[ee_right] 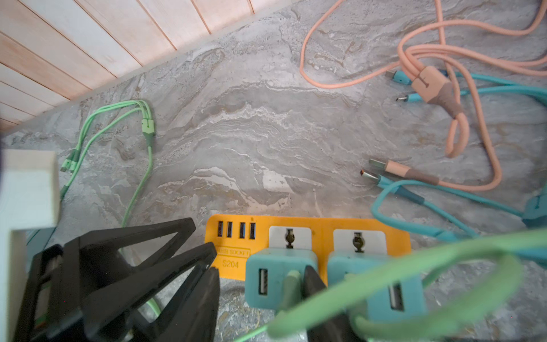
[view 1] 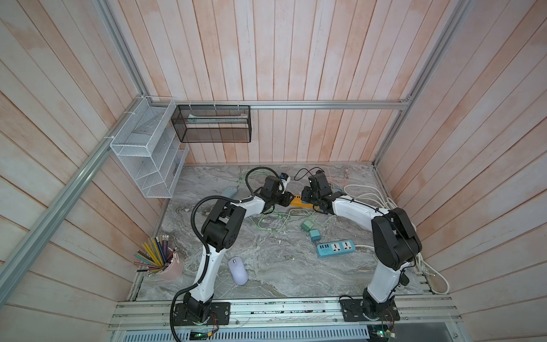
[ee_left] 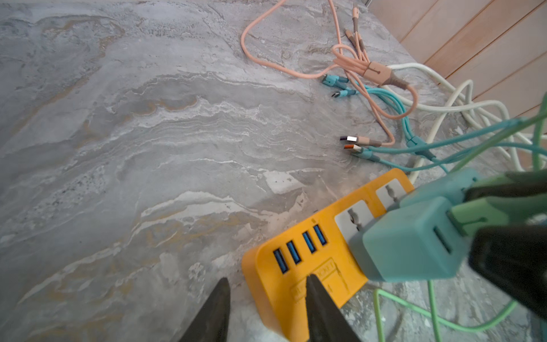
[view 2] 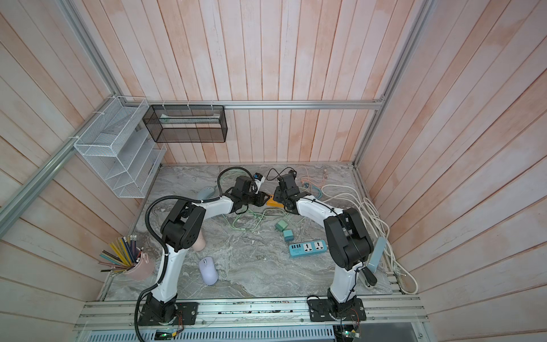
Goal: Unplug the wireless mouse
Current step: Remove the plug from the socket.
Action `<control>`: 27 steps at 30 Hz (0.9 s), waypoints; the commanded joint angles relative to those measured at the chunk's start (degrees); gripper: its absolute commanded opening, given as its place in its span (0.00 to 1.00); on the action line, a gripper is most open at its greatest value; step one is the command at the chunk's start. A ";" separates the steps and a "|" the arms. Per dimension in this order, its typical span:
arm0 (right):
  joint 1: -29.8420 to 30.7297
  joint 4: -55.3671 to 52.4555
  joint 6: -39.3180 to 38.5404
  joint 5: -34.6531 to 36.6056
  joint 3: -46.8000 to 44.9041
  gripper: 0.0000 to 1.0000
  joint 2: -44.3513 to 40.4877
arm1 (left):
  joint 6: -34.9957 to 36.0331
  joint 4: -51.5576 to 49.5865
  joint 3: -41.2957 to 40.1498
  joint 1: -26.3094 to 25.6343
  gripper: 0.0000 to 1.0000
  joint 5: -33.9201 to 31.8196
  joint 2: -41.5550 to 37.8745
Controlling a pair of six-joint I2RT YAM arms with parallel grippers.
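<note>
Grey marble table (view 1: 281,266), plank walls on three sides. A white wire rack (view 1: 142,148) and a black mesh basket (view 1: 213,127) hang at the rear left corner. My left arm (view 1: 222,228) and right arm (view 1: 393,239) reach in and meet at rear centre over an orange power strip (view 1: 297,202). White cord (view 1: 379,201) coils along the right edge near a blue power strip (view 1: 336,248). Pink pencil cup (view 1: 170,266) at front left.

Two mice. The lavender mouse (view 1: 237,271) lies alone on bare table near the front, well apart from the orange strip. The pale blue mouse (view 1: 229,192) sits rear left, partly hidden by my left arm. I cannot tell whether it is plugged in.

Left end effector (ee_left: 266,279): about half open, nothing in it. One finger is over the strip's USB end, the other just off that end.

Right end effector (ee_right: 262,271): also about half open, straddling the teal adapter (ee_right: 281,263) next to the USB ports and the green plug (ee_right: 291,281) seated in it. One finger sits in the gap to the second adapter (ee_right: 349,266). The other stands off the outer side with table showing between, so nothing is clamped.

In the way: a loop of green cable (ee_right: 414,266) sweeps across the second adapter, and my left fingers crowd in just beside. Pink cable (ee_right: 458,118) and teal cable (ee_right: 414,225) tangle just behind the strip.
</note>
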 commanded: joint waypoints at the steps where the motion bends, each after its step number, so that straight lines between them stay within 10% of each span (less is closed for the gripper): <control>1: 0.68 -2.77 1.75 4.16 1.61 0.47 1.25 | 1.98 -2.64 1.72 -0.78 0.44 -0.40 2.41; 18: 3.39 -4.50 6.24 11.69 3.22 0.46 6.12 | 2.27 -5.84 4.36 -1.54 0.44 -0.80 4.48; 27: 4.25 -4.99 4.80 14.75 4.30 0.15 6.27 | 2.27 -6.60 4.81 -1.54 0.44 -1.01 4.85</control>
